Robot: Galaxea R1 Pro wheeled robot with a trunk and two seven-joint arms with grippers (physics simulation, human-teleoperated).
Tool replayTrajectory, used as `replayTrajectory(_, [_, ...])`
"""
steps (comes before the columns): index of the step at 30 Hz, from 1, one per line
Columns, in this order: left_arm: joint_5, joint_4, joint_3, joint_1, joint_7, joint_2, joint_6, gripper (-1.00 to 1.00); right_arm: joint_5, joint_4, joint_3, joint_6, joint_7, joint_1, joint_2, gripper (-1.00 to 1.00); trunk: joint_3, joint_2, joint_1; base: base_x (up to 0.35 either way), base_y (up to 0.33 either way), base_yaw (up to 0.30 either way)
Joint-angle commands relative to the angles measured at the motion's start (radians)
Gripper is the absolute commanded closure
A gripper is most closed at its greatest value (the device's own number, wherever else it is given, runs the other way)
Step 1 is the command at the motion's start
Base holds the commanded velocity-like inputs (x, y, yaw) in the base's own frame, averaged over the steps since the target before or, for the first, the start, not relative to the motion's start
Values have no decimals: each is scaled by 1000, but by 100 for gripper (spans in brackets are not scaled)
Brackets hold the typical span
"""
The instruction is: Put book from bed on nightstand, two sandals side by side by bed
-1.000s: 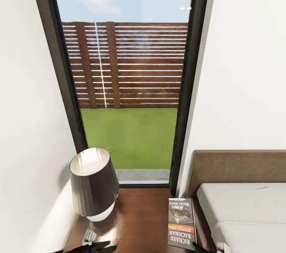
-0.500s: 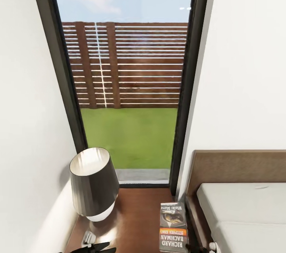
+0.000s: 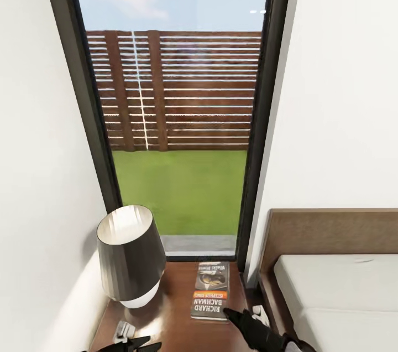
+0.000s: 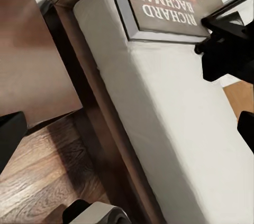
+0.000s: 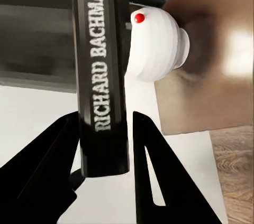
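Book (image 3: 210,291) over nightstand (image 3: 177,308), right pincer (image 5: 103,145) clamped

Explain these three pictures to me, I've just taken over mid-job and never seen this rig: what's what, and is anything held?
It is a simulated two-armed robot. The large picture comes from its head camera, looking down at a nightstand with a lamp, between a window and the bed. The other two come from a camera on each wrist. The right claw grips the book over the nightstand; its wrist view shows the spine between the fingers. The left claw is open, holding nothing.
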Motion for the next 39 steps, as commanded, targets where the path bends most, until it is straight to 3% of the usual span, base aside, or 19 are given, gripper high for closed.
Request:
replayTrajectory(1, [7,-1,-4,-1,3,0,9,-100,-28,-20,5,4,-25,-1,1,100,-1,-1,0,0,0,0])
replayTrajectory(6, [7,-1,-4,-1,11,-4,9,-100,-92,-73,5,4,-100,-1,3,100,-1,-1,0,0,0,0])
replayTrajectory(16, [7,-1,-4,-1,12,-5,9,-100,-119,-113,3,3,-122,-1,2,100,-1,-1,0,0,0,0])
replayTrajectory(23, [7,0,-5,-1,12,-6,9,-100,-231,-113,1,9,-124,-1,1,100,-1,-1,0,0,0,0])
replayTrajectory(26, [7,-1,-5,-1,12,-6,9,-100,-256,-113,2,11,-124,-1,2,100,-1,-1,0,0,0,0])
replayTrajectory(37, [7,0,-5,-1,14,-11,9,-100,-268,-105,4,12,-126,-1,3,100,-1,-1,0,0,0,0])
replayTrajectory(39, [7,0,-5,-1,14,-12,9,-100,-268,-99,8,9,-170,-1,20,100,-1,-1,0,0,0,0])
